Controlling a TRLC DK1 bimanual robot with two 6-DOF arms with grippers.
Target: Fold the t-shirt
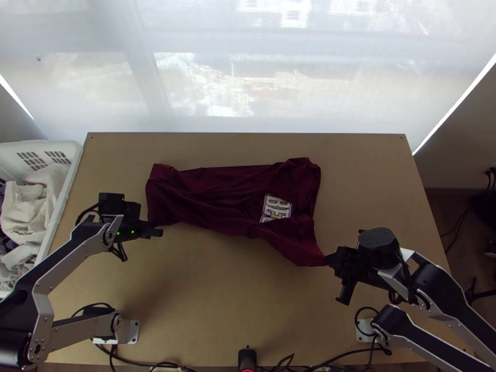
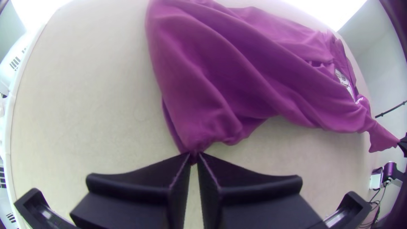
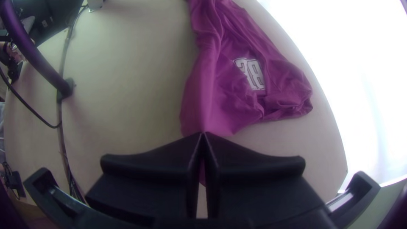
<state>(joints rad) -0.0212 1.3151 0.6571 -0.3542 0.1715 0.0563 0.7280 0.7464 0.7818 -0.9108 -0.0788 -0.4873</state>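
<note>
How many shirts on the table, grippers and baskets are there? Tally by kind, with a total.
Shirt on the table: 1
Left gripper and right gripper: 2
Basket: 1
Total: 4

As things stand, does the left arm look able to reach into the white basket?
Probably yes, but the left gripper is shut on the t-shirt and should let go first. The white basket is near it, with nothing seen blocking the way.

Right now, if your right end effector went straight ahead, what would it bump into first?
More of the t-shirt, I think: the right end effector pinches a corner, and the cloth stretches ahead. The end effector looks raised off the table; its exact height is unclear.
</note>
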